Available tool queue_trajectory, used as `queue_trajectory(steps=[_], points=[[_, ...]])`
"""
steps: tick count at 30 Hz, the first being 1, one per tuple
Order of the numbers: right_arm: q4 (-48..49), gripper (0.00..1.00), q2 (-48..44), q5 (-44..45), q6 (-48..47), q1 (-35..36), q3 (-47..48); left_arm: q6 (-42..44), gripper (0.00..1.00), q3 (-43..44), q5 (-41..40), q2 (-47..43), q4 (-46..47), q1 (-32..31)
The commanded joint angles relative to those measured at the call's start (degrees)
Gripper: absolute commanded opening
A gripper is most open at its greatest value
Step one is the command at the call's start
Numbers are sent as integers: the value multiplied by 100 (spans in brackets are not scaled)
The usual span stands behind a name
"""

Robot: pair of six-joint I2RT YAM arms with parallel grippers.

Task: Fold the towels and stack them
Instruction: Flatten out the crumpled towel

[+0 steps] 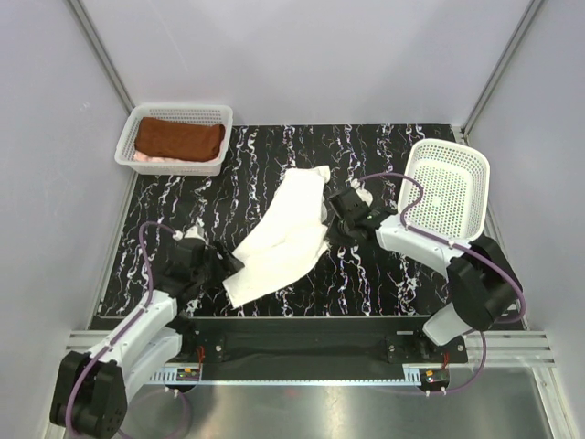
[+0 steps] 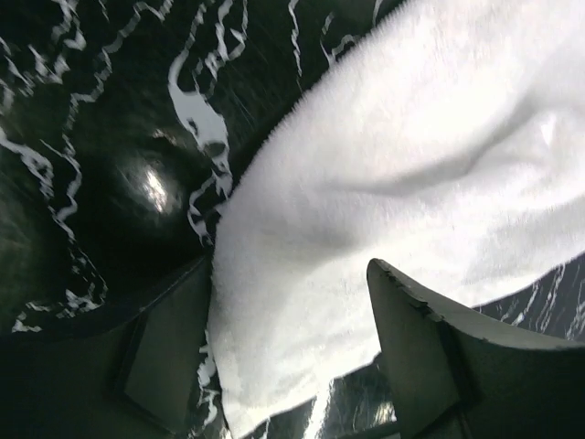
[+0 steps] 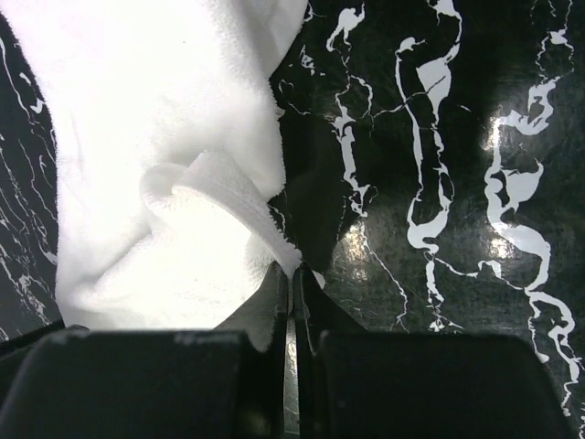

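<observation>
left gripper point(image 1: 228, 267): near-left on the table, at the near-left corner of the white towel; fingers point(image 2: 430, 357) spread wide, towel edge lying between them, not pinched
table point(image 1: 384, 274): black marble-pattern top with white veins
white towel point(image 1: 285, 236): mid-table, rumpled and half spread, running diagonally from near-left to far-right; flat on the surface apart from a raised fold at its right edge
right gripper point(image 1: 334, 218): just right of the towel's middle, at its right edge; fingers point(image 3: 274, 302) pressed together, a bit of the towel's edge caught at the tips, cloth bunched into a small ridge there
right basket point(image 1: 448, 197): white mesh, far-right, sitting flat, its inside facing the top camera, behind the right arm
left basket point(image 1: 183, 111): white mesh, far-left corner, sitting flat
rust-brown towel point(image 1: 179, 139): folded, lying in the left basket, on top
pale pink towel point(image 1: 151, 157): under the rust-brown one in the same basket, only a thin strip shows at the near edge
</observation>
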Motion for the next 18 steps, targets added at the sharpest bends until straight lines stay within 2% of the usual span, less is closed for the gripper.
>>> queue_trajectory(steps=[1, 7, 13, 18], points=[[191, 0, 142, -146, -112, -82, 305, -421, 74, -145, -301, -386, -427, -383], [138, 0, 361, -138, -155, -187, 595, -914, 77, -180, -820, -1089, -1219, -1148], [217, 0, 336, -164, -147, -214, 543, -1625, 77, 127, -1531, -1108, -2132, -1956], [279, 0, 222, -155, -138, -222, 446, -2381, 77, -3, -1672, -933, -2037, -2607]])
